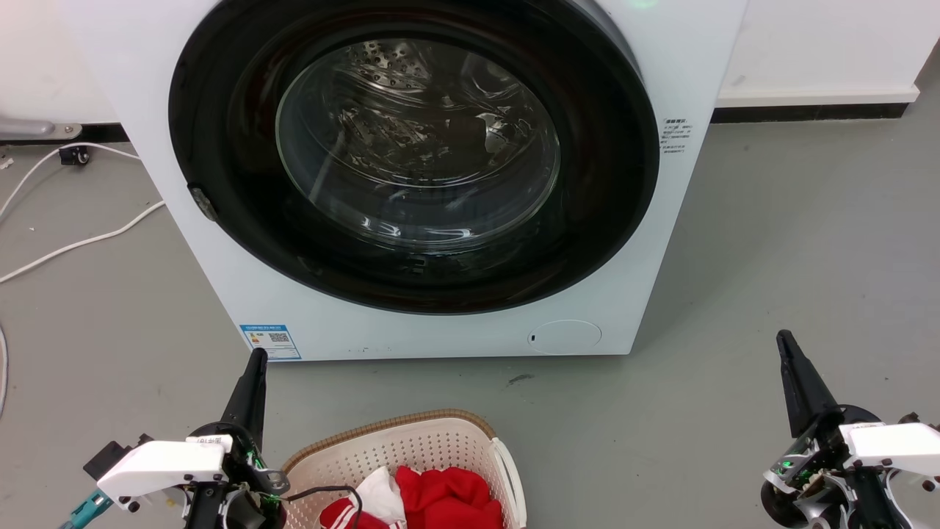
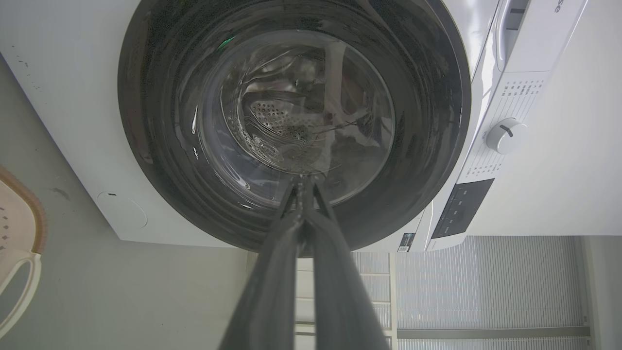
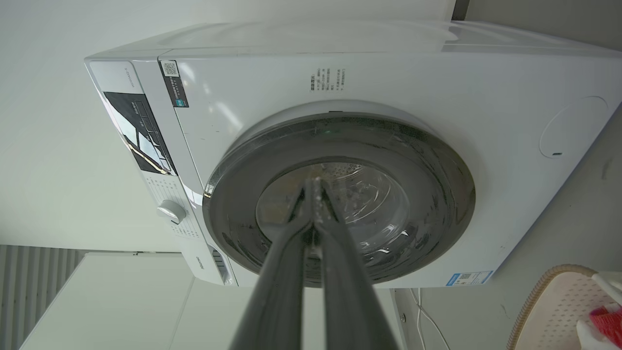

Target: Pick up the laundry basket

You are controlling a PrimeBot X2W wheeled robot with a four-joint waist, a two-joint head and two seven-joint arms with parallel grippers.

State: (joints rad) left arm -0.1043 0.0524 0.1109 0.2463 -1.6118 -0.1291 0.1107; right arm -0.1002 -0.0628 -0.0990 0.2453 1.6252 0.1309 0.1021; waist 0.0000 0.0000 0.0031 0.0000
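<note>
Two grippers show in the head view, both on the near side of the washing machine. The left gripper points toward the machine's lower left corner, close to a blue label, and the right gripper is off the machine's right side, over the grey floor. Each one is closed, its dark fingers meeting in one point with only air around them. The laundry basket stands on the floor in front of the machine's closed door, apart from it, between the two grippers and nearer to the left one. Red clothes and a white cloth lie in it. A white cable runs on the floor to the left of the machine. In the left wrist view the fingers lie pressed together, with their tips seen against the door glass. A piece of the basket's brown rim and one white handle are seen at the frame edge, beside the machine's base. In the right wrist view the fingers are likewise shut together, tips before the door. A corner of the basket with red cloth in it is seen near the machine's corner with the blue label.
</note>
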